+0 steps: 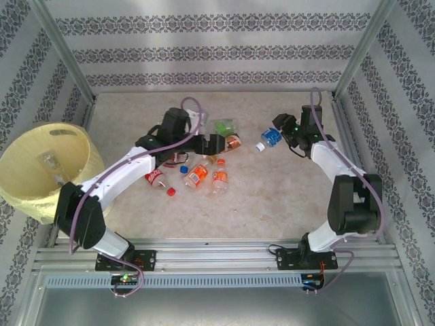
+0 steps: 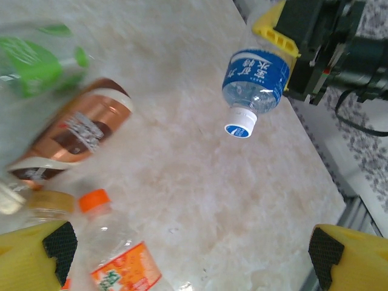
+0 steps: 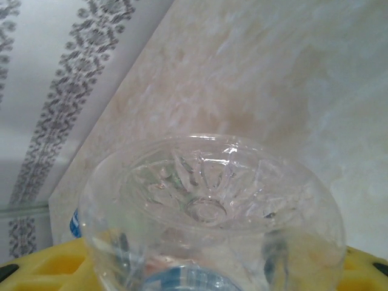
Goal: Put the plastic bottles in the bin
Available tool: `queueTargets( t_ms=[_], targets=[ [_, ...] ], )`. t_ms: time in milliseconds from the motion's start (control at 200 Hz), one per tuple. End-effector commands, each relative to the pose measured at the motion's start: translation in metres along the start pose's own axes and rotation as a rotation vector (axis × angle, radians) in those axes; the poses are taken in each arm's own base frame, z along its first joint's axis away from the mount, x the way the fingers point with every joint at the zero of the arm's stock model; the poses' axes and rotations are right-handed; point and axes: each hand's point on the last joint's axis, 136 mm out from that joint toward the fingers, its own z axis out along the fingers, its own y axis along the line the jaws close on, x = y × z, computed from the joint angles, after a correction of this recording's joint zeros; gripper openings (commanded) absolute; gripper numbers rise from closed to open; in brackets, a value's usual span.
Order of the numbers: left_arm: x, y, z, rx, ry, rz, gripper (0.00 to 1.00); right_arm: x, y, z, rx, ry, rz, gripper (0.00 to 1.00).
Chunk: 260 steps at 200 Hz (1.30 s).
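Right hand (image 1: pixel 280 138) gripped blue bottle (image 1: pixel 270 138), well apart from bin (image 1: pixel 20 197); left hand (image 2: pixel 191 248) hung open over bottles (image 1: pixel 200 173) nearer bin. Next: carry to bin.

Blue-labelled bottle (image 1: pixel 270 138) cap-down, apart from bottles (image 1: pixel 198 175) clustered mid-table; yellow bin (image 1: pixel 30 197) at left

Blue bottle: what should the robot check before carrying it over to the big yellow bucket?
1. The blue bottle sits between the right gripper fingers: ok.
2. Grip tight enough to carry: cannot tell.
3. Bottle lifted off the table: ok.
4. The bin has an open mouth with room inside: ok.
5. Way to the bin free: probably not ok, the left arm stretches across it.
6. The left gripper is open and empty: ok.
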Motion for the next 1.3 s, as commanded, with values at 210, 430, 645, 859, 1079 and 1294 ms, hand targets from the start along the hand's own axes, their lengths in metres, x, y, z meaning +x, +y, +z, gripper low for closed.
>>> queueTargets(
  t_ms=[210,430,645,859,1079,1294],
  targets=[
    [-0.018,-0.068,0.038,0.34,0.0,0.136,1.0,0.059,0.077,-0.035,-0.294,0.093,-0.122,0.43],
    [-0.029,-0.064,0.052,0.327,-0.016,0.153,1.0,0.082,0.123,-0.035,-0.399,0.168,-0.173,0.44],
    [-0.034,-0.056,0.059,0.265,0.005,0.196,1.0,0.094,0.144,-0.034,-0.458,0.215,-0.174,0.46],
    [-0.021,-0.051,0.065,0.213,0.038,0.264,1.0,0.094,0.147,-0.03,-0.441,0.215,-0.168,0.5],
    [-0.024,-0.048,0.07,0.184,0.032,0.289,0.88,0.099,0.158,-0.027,-0.45,0.247,-0.172,0.52],
    [-0.038,-0.051,0.066,0.181,-0.034,0.271,0.67,0.102,0.168,-0.026,-0.474,0.269,-0.176,0.57]
  ],
)
